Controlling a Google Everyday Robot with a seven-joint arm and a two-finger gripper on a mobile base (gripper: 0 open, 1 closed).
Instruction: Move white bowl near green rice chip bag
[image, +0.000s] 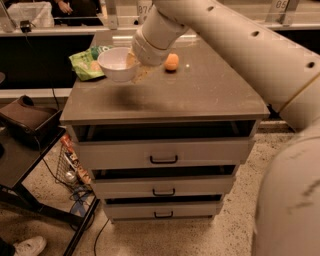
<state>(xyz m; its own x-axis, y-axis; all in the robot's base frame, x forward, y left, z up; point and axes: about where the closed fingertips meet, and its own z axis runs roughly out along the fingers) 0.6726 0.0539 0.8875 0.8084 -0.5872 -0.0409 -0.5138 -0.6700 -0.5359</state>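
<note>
White bowl: lifted, just beside green rice chip bag
Gripper: jaws clamped on bowl rim, side away from bag

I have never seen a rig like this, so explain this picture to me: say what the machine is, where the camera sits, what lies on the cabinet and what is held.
The thick white tube coming in from the right is a robot arm. There is only one camera, looking down on the scene; where it is mounted is not known. The arm ends in a two-fingered claw, which sits at the right rim of the white bowl and grips it. The bowl seems lifted just off the surface, with a shadow under it. That surface is the grey top of a cabinet with three drawers. On it lie a green rice chip bag, close behind the bowl on its left, and an orange fruit to the right of the claw.
</note>
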